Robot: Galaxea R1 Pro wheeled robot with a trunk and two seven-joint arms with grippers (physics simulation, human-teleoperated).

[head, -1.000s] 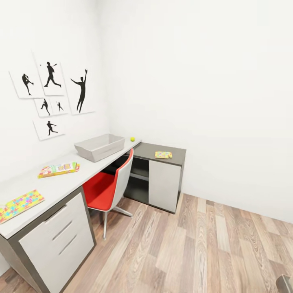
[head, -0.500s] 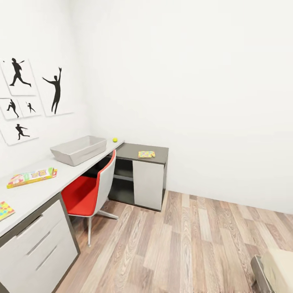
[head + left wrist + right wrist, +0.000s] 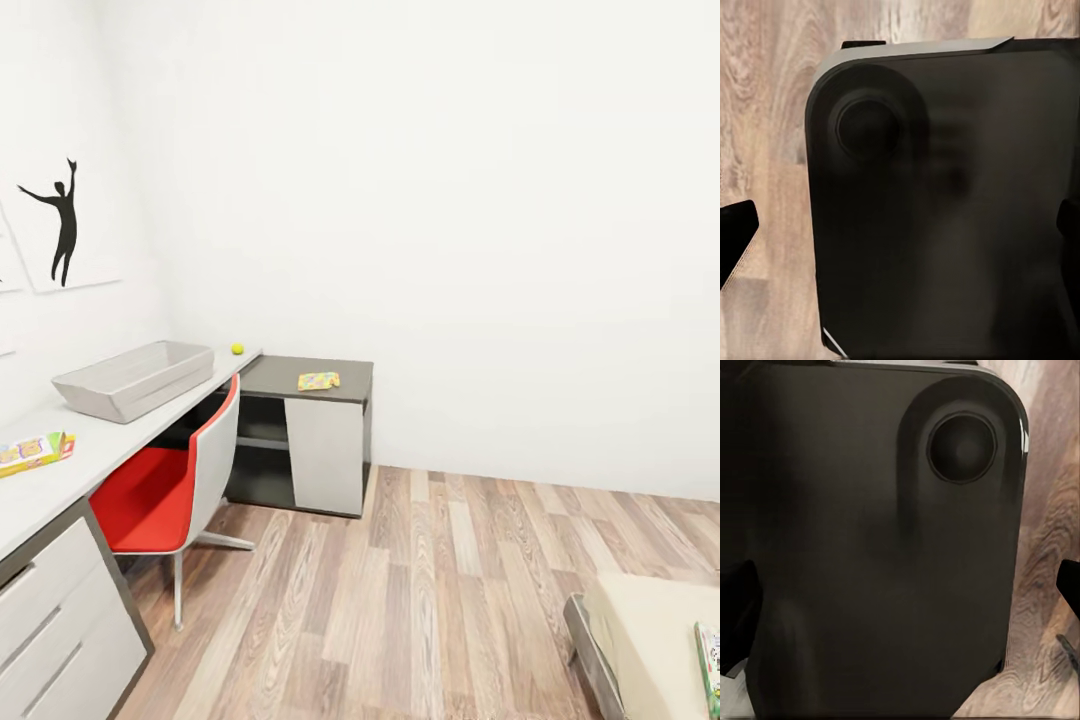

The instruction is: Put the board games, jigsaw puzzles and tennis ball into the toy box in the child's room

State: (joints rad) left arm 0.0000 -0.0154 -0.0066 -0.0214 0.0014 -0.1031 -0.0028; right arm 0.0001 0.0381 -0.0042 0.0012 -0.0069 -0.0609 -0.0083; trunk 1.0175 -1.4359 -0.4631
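Grey toy box [image 3: 130, 380], yellow-green tennis ball [image 3: 237, 349], multicoloured jigsaw puzzle [image 3: 318, 381], red-and-white chair [image 3: 170, 480].

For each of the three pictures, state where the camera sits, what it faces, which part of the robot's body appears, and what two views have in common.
Head view: high on the robot, looking forward and down at the desk, toy box, tennis ball, red chair, and bed corner.
Left wrist view: by the left hand, facing a dark robot panel over wood floor.
Right wrist view: by the right hand, facing a dark panel likewise.
Shared: both wrist views show dark bodywork above floor.
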